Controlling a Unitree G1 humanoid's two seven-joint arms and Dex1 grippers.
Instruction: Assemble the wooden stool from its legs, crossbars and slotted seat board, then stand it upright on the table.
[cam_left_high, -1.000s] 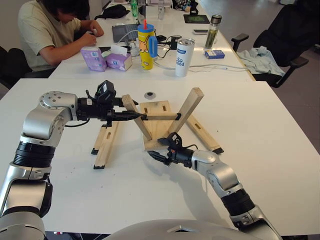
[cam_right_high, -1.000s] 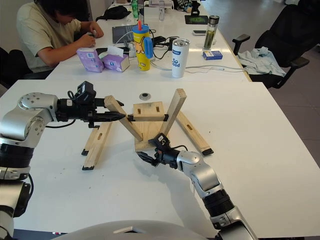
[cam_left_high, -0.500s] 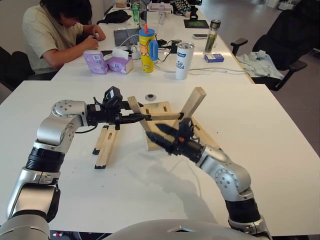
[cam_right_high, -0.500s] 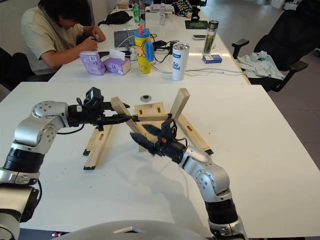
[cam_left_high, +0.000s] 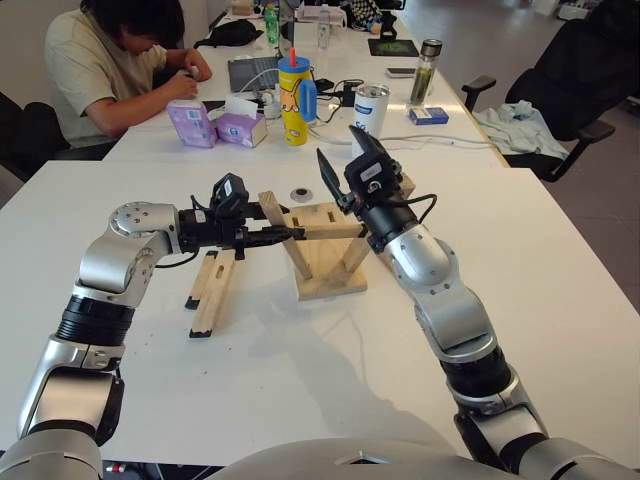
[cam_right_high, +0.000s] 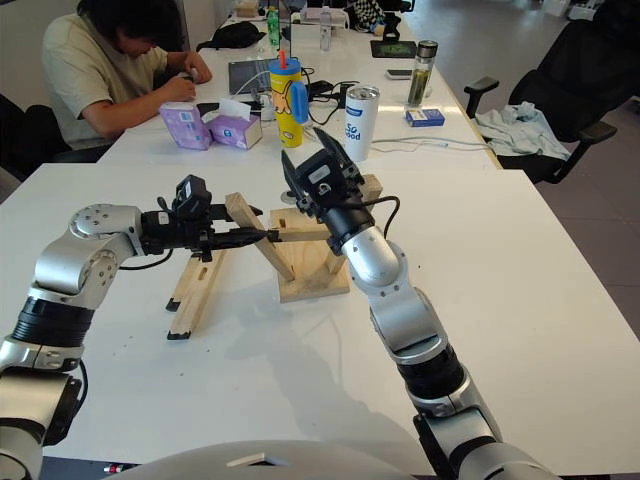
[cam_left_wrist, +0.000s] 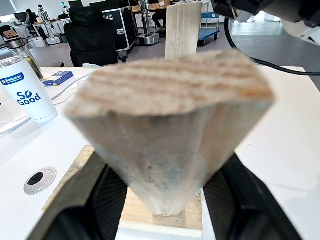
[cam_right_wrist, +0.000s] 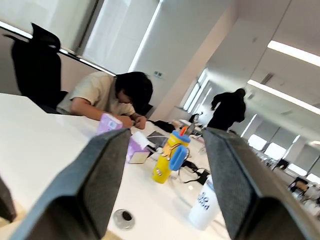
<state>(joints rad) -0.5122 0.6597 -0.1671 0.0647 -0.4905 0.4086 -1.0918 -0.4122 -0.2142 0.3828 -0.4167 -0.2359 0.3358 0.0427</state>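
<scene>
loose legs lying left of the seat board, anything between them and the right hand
Yes. The wooden frame, held by the left hand over the seat board, stands between the raised, open right hand and the loose legs.

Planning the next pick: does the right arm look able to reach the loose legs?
Probably not easily: the loose legs lie past the stool, by the left gripper, which is shut on the stool. The right gripper, open, is raised above it.
</scene>
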